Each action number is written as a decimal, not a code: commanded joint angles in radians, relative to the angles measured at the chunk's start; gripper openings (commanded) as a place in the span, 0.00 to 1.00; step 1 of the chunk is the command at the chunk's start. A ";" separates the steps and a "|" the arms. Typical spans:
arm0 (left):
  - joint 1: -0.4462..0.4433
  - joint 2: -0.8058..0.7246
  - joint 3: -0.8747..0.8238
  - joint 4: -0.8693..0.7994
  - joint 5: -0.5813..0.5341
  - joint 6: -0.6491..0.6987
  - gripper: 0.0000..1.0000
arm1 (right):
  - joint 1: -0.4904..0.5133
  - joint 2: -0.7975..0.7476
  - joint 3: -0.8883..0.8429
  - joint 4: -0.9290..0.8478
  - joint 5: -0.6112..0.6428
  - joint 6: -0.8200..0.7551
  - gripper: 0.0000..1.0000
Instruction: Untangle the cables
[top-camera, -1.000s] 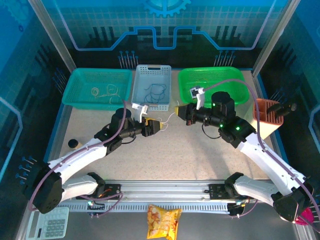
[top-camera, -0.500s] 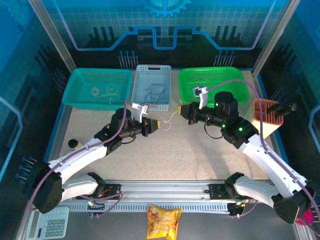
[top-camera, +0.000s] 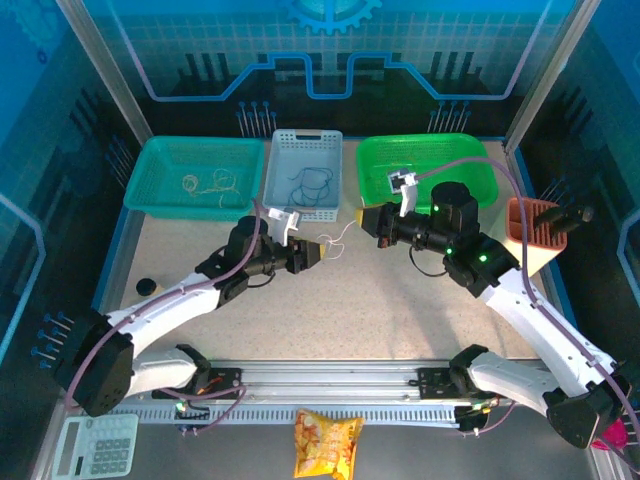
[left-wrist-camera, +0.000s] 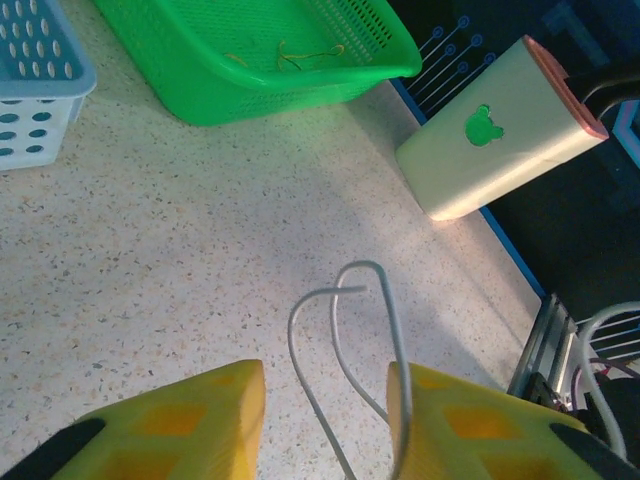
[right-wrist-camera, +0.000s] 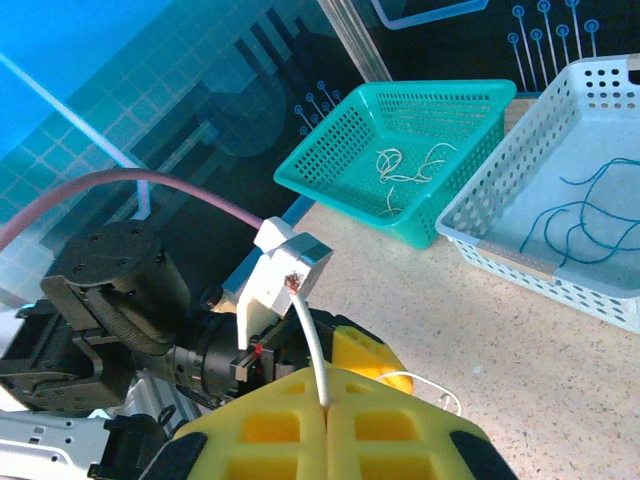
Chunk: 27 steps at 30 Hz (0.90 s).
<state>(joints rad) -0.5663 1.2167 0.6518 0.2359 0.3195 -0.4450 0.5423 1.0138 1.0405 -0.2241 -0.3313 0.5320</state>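
Note:
A cream-white cable (top-camera: 338, 240) hangs well above the table between my two grippers. My right gripper (right-wrist-camera: 327, 405) is shut on it, and a short end (right-wrist-camera: 312, 345) sticks up from between the closed yellow pads. My left gripper (left-wrist-camera: 325, 385) stands open with a loop of the same cable (left-wrist-camera: 364, 264) lying between its fingers. One strand runs along the inner face of the right finger (left-wrist-camera: 420, 400). From above, the left gripper (top-camera: 318, 252) and right gripper (top-camera: 362, 218) face each other a short way apart at the table's middle.
Along the back stand a teal basket (top-camera: 150, 190) with tan cables, a pale blue basket (top-camera: 305, 136) with dark blue cables, and a green basket (top-camera: 430, 140). A cream box with an orange top (top-camera: 535, 235) stands at the right edge. A small black object (top-camera: 148, 287) lies at the left.
My right gripper has stayed almost still with the cable. My left gripper has come down slightly.

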 joint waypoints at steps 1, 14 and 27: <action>-0.007 0.024 0.029 0.048 0.009 0.009 0.32 | -0.010 -0.018 0.029 0.009 -0.024 0.012 0.00; -0.005 0.013 -0.031 0.047 -0.012 -0.009 0.00 | -0.180 -0.050 0.031 -0.004 0.046 0.033 0.00; -0.006 -0.270 -0.230 -0.036 -0.039 -0.151 0.00 | -0.566 -0.022 0.067 0.065 0.032 0.198 0.00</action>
<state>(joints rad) -0.5663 1.0214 0.4706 0.2214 0.2840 -0.5320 0.0048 0.9802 1.0756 -0.1993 -0.2813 0.6769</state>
